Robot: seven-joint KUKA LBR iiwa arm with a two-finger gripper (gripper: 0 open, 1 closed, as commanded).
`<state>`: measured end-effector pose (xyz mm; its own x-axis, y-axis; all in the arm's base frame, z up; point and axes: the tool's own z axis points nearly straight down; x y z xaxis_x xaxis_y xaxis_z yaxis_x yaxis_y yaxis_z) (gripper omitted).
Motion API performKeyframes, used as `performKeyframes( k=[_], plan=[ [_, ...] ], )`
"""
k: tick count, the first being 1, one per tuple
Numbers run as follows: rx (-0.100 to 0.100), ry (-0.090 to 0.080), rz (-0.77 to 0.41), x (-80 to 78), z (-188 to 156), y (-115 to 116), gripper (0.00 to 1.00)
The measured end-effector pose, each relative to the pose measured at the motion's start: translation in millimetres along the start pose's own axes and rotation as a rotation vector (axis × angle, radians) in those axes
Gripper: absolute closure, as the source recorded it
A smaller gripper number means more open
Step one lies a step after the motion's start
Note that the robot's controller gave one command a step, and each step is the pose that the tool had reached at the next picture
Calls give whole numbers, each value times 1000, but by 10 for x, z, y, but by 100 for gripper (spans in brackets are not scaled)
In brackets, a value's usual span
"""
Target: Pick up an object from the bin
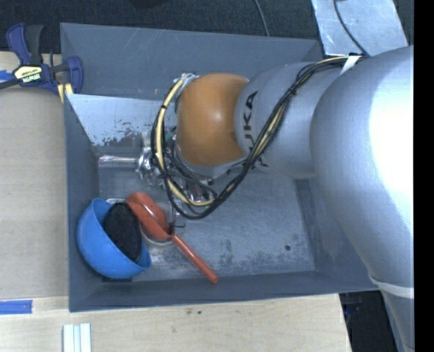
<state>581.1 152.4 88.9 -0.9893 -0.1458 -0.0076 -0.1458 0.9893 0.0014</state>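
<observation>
Grey bin (276,233) floor is lying mostly bare. At near left, a blue bowl (100,251) is holding a black lump (123,229), with an orange spoon (151,215) just beside it. The gripper (179,195) is hovering over the spoon's head; open or closed, I cannot tell. I am advising a centred descent. The arm (334,123) is showing KUKA lettering.

I note a dark matte surface (202,6) beyond the far rim of the bin (202,46), with a thin cable (255,6) crossing it. A pale, flat worktop (202,321) runs along the near rim. Lighting is even; shadows are soft.
</observation>
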Motion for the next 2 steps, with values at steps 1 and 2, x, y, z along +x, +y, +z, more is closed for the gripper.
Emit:
performKeyframes(
  k=[1,2],
  plan=[
    [-1,-3,25,-28,-71,83,0],
    [13,11,1,-294,162,514,0]
  ],
)
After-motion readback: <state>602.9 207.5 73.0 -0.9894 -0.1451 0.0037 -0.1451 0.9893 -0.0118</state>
